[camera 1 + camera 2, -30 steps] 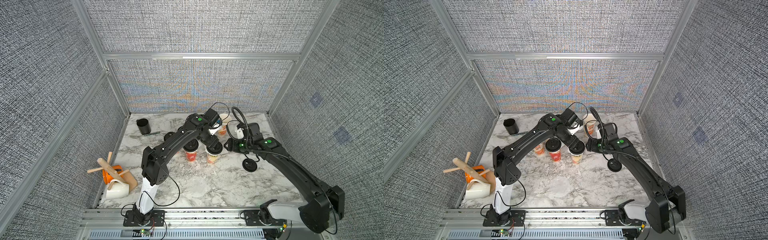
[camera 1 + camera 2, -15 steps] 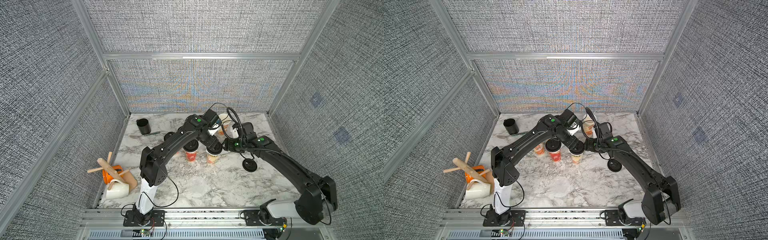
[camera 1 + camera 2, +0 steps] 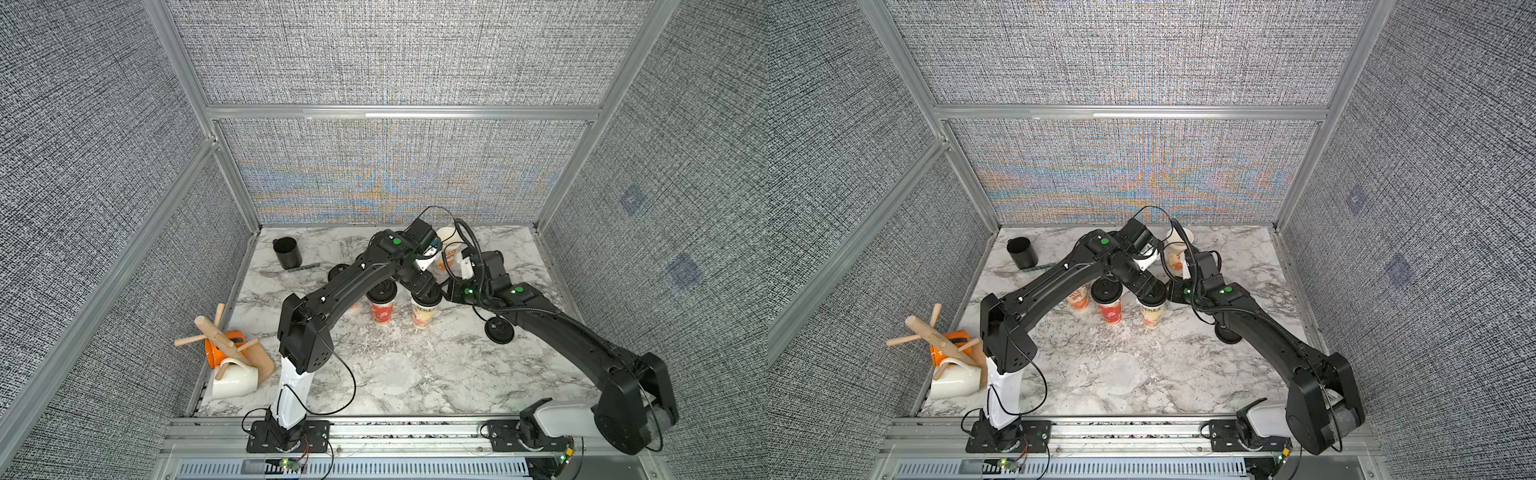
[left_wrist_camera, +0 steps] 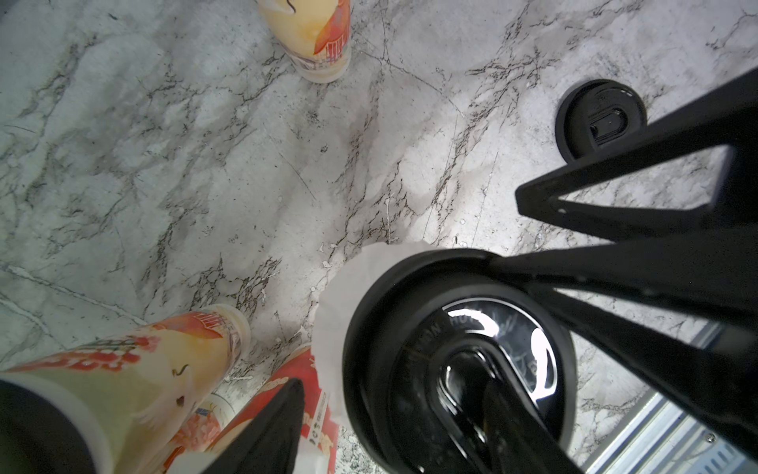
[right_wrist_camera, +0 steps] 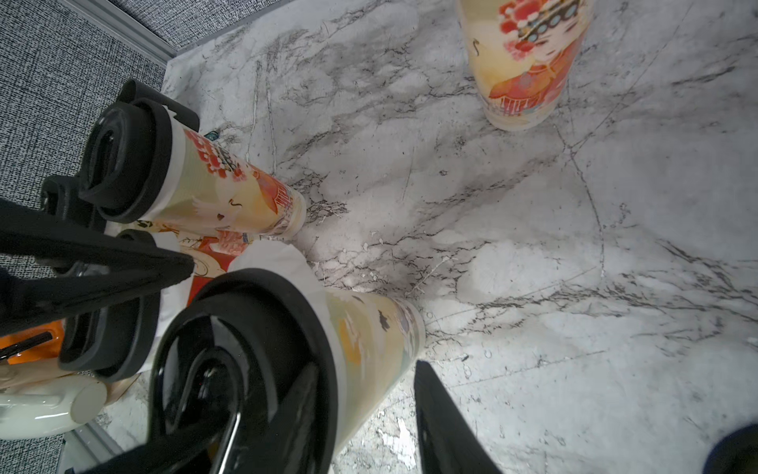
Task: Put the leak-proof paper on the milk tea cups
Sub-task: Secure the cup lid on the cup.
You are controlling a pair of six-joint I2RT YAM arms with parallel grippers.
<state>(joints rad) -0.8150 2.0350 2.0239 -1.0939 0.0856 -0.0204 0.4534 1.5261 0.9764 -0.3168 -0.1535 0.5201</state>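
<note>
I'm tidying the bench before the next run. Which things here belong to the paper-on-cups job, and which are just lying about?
Job: milk tea cups; leak-proof paper, one sheet showing under a black lid.
Lying about: plain black cup, wooden mug tree, white mug, orange mug.

4 lidded milk tea cups (image 3: pixel 1111 309), 1 blk cup (image 3: pixel 1022 253).

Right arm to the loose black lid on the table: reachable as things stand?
Probably yes: the loose lid lies flat, uncovered, just under the right forearm. The right gripper first has to back off the lidded cup it straddles and fold back.
</note>
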